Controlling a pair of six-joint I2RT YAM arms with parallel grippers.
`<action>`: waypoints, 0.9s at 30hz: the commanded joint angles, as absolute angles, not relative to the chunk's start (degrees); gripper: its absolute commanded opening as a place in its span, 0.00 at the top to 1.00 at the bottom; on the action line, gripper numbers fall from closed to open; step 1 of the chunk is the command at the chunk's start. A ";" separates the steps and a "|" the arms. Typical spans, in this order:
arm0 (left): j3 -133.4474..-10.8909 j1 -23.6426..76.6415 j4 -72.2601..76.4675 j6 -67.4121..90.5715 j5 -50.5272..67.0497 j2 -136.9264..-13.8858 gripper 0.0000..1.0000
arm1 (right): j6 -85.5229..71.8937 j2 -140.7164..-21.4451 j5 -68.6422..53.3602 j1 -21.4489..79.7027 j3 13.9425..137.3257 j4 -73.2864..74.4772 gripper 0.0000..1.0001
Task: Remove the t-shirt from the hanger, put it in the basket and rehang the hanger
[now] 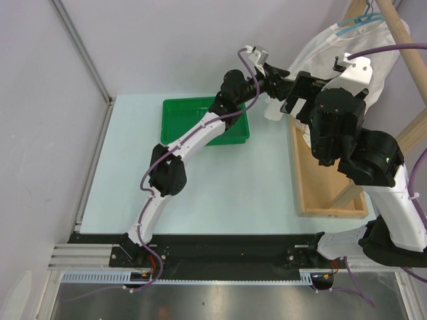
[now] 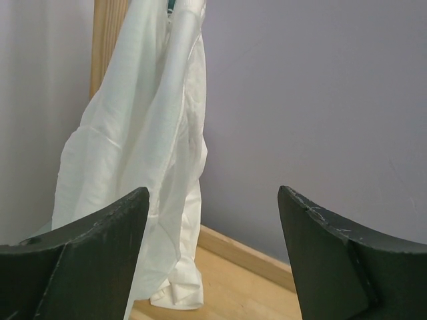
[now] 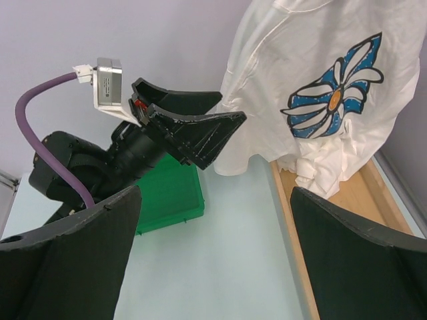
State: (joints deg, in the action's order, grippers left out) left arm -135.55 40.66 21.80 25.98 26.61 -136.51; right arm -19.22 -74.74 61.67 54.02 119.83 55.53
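1. The pale surface (image 1: pixel 220 180) carries everything, with both arms bolted at its near edge.
2. A wooden rack (image 1: pixel 328 200) stands at the right side of the surface. Its shallow base is on the surface and a round rail slants overhead.
3. The t-shirt (image 3: pixel 320 60) is white and hangs from the top of the rack, on the hanger. Its bunched hem droops into the rack's base.
4. A green tray (image 1: pixel 180 120) lies on the surface left of the rack, and the left arm reaches over its right half.
5. The left gripper (image 2: pixel 213 200) has its jaws spread wide with nothing between them. It points at the shirt's hanging edge, and its tip is just beside the cloth in the right wrist view. I cannot tell whether they touch.
6. The right gripper (image 3: pixel 217 200) is also spread wide and holds nothing. It sits back from the shirt, facing the printed front, with the left gripper crossing its view.
7. The only marking on the shirt is a flower print (image 3: pixel 333 93) with blue and white petals and an orange centre.
8. The hanger (image 1: pixel 357 24) is teal, and only a small part shows at the shirt's collar.
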 commanded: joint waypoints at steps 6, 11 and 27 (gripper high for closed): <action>-138.51 42.10 26.02 23.47 19.87 -138.86 0.17 | -18.11 -72.78 62.05 53.88 118.92 55.72 0.00; -141.59 42.10 24.17 22.68 18.02 -142.29 0.21 | -18.02 -72.25 62.23 53.70 116.46 54.76 0.00; -143.35 44.38 21.01 25.40 21.35 -142.23 1.00 | -19.85 -72.34 62.22 51.94 114.69 55.63 0.00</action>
State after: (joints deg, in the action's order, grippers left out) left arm -140.31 43.38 21.67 24.14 19.46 -147.00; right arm -19.22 -72.90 60.31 52.42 112.92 55.11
